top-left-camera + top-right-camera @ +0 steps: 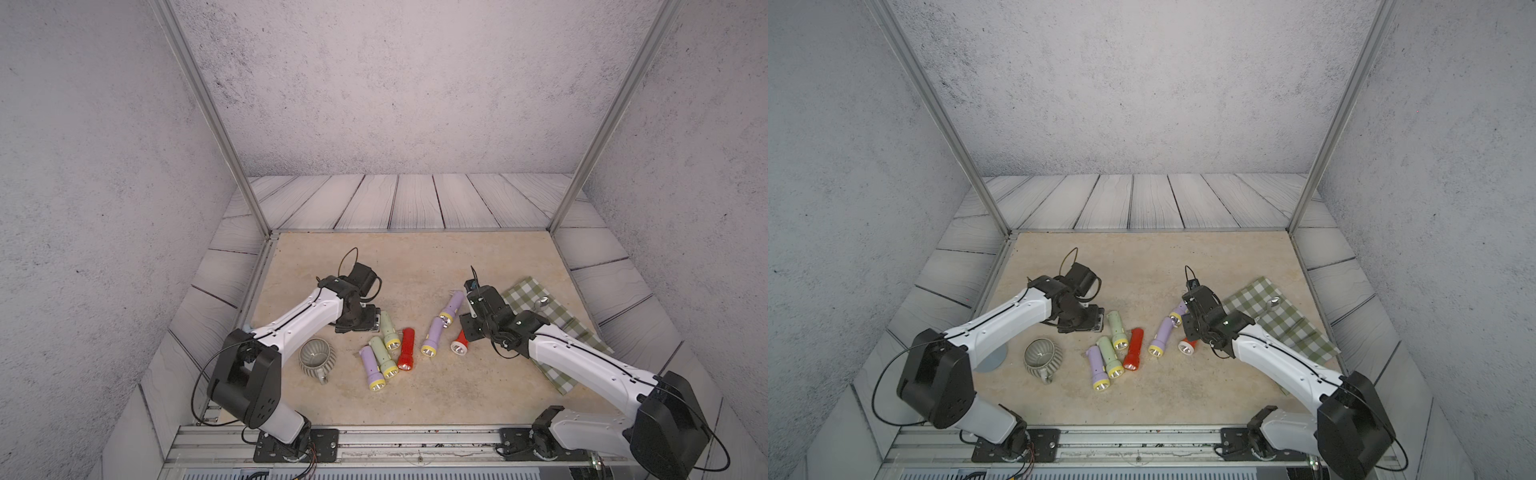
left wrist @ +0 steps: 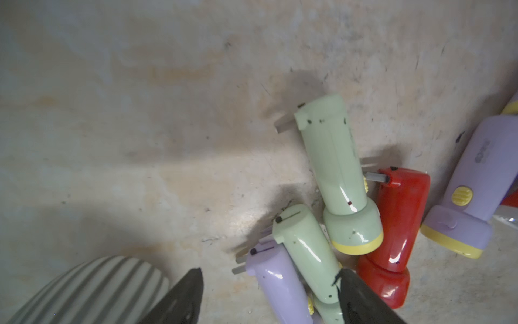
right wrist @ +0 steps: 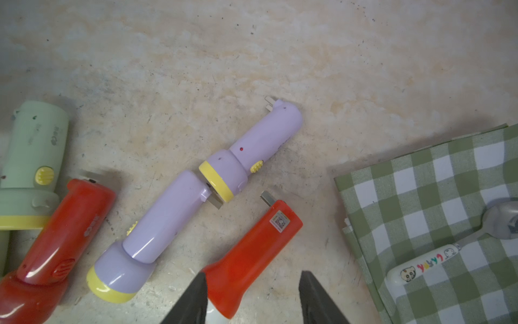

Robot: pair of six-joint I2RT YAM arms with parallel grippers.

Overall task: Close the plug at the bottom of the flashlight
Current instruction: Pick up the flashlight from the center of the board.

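Nearest, a ribbed mug (image 1: 318, 355) stands on the counter (image 1: 415, 399) beside a heap of flashlights (image 1: 384, 357), several with plug blades folded out. Beyond, we judge the right hand (image 3: 253, 275) poised over the white-rimmed red flashlight (image 3: 252, 252) to steady it: jaws part-open astride the lamp end, one finger at its side, the other clear, nothing clamped. Its plug (image 3: 266, 197) juts from the base, not yet folded in. The left hand (image 2: 270, 270), jaws wide and empty, hovers by the heap's far end. Farthest, a checked cloth (image 3: 434, 182) carries a spoon (image 3: 501, 221), its bowl cut off at the wrist view's edge.
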